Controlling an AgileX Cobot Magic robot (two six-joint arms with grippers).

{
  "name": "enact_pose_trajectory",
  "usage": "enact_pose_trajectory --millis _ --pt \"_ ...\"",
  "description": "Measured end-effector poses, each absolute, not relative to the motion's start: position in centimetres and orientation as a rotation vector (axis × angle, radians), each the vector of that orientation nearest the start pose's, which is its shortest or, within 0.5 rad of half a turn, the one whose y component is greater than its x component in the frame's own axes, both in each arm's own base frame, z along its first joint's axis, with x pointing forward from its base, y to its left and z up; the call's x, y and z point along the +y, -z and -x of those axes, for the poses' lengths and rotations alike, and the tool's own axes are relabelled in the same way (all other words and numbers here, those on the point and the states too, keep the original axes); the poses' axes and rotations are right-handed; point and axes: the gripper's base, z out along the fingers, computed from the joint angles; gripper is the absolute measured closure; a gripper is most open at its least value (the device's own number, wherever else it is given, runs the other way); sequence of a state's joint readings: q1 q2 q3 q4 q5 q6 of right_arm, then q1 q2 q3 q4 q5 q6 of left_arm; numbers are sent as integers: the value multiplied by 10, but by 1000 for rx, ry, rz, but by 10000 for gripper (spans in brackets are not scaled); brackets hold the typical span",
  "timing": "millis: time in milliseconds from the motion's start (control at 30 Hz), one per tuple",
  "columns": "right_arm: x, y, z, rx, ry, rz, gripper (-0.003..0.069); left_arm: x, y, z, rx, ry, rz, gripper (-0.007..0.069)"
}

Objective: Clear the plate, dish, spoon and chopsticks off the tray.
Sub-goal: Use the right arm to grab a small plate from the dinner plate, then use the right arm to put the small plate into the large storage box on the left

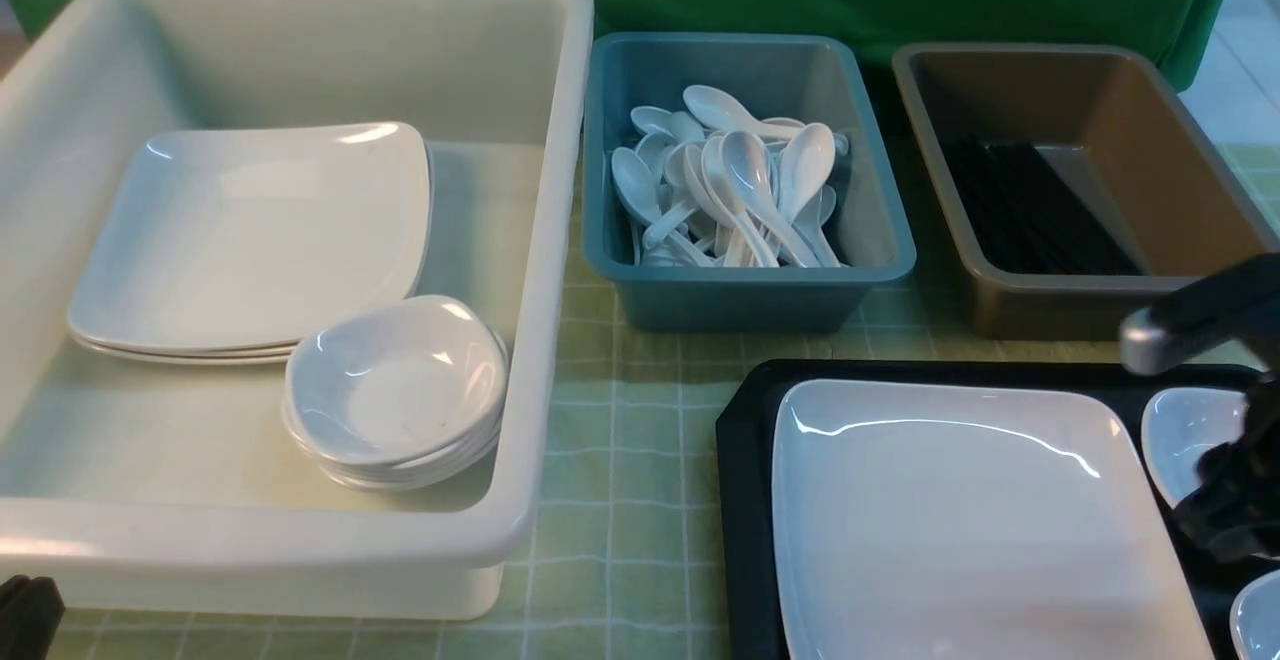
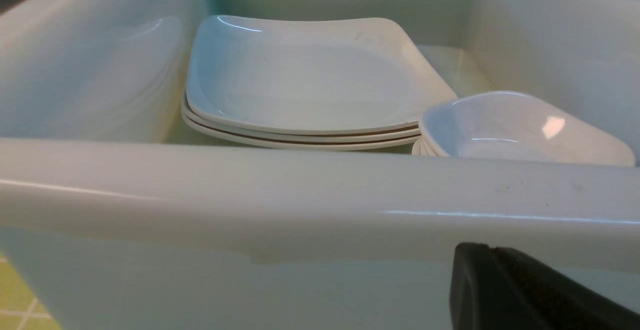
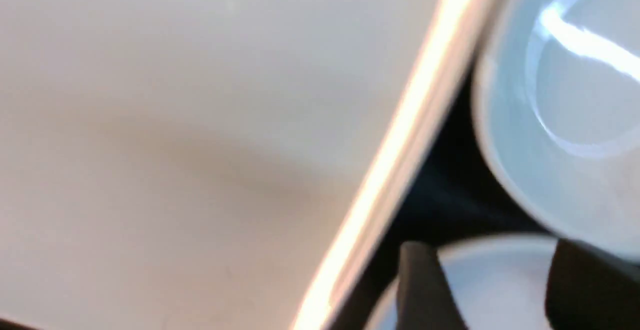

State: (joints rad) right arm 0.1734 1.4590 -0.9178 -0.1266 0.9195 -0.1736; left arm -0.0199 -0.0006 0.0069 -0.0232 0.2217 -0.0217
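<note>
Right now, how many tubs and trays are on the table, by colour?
white tub: 1
blue tub: 1
brown tub: 1
black tray: 1
Total: 4

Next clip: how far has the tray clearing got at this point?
Done: nothing visibly cleared; the plate and dish lie on the tray. In hand: the right gripper is low beside the plate, fingers apart over a white piece, too blurred to name; nothing lifted. Left: plate and dish at least; spoon and chopsticks can't be made out on the tray.
</note>
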Motion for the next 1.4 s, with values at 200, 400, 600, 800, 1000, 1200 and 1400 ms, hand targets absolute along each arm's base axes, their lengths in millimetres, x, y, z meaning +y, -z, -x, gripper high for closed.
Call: enact_pose_trajectory --millis 200,400,600,800,1000,1200,1400 --pt "46 -206 -272 2831 331 867 320 -2 -191 -56 1712 52 17 627" --pt "42 -181 -284 2847 451 998 323 -2 -191 -56 1712 52 17 627" --pt "41 -164 -291 2839 509 1076 324 -2 -191 -56 1712 52 17 627" --pt "41 -157 -294 2823 533 1145 412 -2 -191 -56 1712 52 17 627" --pt "39 -158 -295 2809 564 1175 532 -2 -191 -56 1712 52 17 627" --pt "39 -169 -293 2790 598 1175 573 -2 -191 -56 1712 52 17 627" --pt "48 -218 -283 2766 608 1058 627 -2 -191 -56 1712 52 17 627"
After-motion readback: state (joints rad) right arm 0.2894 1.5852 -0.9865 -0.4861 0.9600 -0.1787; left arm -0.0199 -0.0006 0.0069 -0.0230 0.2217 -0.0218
